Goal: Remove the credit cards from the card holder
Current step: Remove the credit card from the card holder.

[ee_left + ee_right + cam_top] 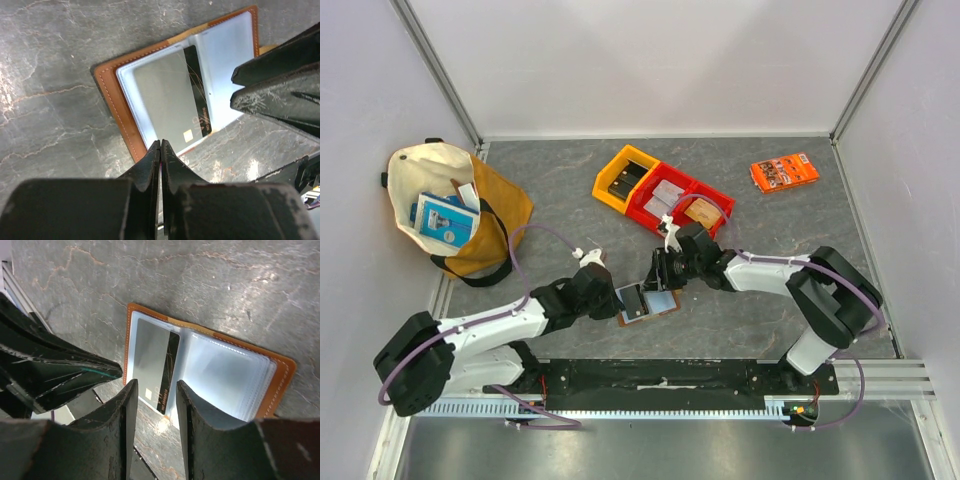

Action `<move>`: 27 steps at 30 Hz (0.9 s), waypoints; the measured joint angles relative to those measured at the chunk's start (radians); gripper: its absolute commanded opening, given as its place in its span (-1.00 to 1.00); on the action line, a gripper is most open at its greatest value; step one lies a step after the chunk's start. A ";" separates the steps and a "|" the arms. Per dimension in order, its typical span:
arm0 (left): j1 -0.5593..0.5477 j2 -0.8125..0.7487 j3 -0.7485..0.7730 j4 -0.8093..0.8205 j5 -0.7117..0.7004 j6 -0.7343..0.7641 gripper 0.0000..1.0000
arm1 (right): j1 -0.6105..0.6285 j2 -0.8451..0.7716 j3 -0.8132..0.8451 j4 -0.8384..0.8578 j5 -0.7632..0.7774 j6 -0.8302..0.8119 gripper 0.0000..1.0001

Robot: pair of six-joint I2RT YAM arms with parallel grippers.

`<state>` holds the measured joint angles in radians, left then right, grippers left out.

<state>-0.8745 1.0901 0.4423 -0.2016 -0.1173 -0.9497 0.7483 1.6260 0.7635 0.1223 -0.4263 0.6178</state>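
Lying open on the table (800,215) just past the arm bases, the holder (648,303) sits between the two grippers, leather down and pale blue sleeves up. From above, the left gripper (620,298) and right gripper (658,285) both crowd it, and little else can be made out there.

The left wrist view fills that in. The left gripper (160,145) has its fingers pressed together, with the tips at the holder's (117,105) near edge. Whether they nip anything thin, I cannot tell. A grey card (165,95) with a black stripe and gold chip lies in one sleeve.

The right wrist view shows the right gripper (155,387) with a narrow gap and holding nothing – the card's (150,357) chip end shows between its fingers. This view also shows the stacked clear sleeves on the holder's (280,375) other page.

Only the overhead reaches farther – red and yellow bins (665,195), an orange packet (785,172) at far right and a bag (450,205) at far left.
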 measured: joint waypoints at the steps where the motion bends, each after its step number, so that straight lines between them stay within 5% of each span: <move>1: 0.011 0.017 0.000 0.010 0.008 0.000 -0.90 | -0.002 0.008 0.000 0.015 -0.010 0.003 -0.15; 16: 0.035 0.097 -0.014 0.043 0.026 0.000 -0.96 | -0.020 0.167 -0.014 0.215 -0.129 0.045 -0.29; 27: 0.037 0.116 -0.010 0.058 0.039 0.000 -0.96 | -0.044 0.195 -0.060 0.318 -0.184 0.074 -0.87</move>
<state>-0.8371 1.2060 0.4328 -0.1432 -0.0780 -0.9497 0.7040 1.8210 0.7040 0.4400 -0.6102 0.6922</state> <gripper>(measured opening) 0.023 0.154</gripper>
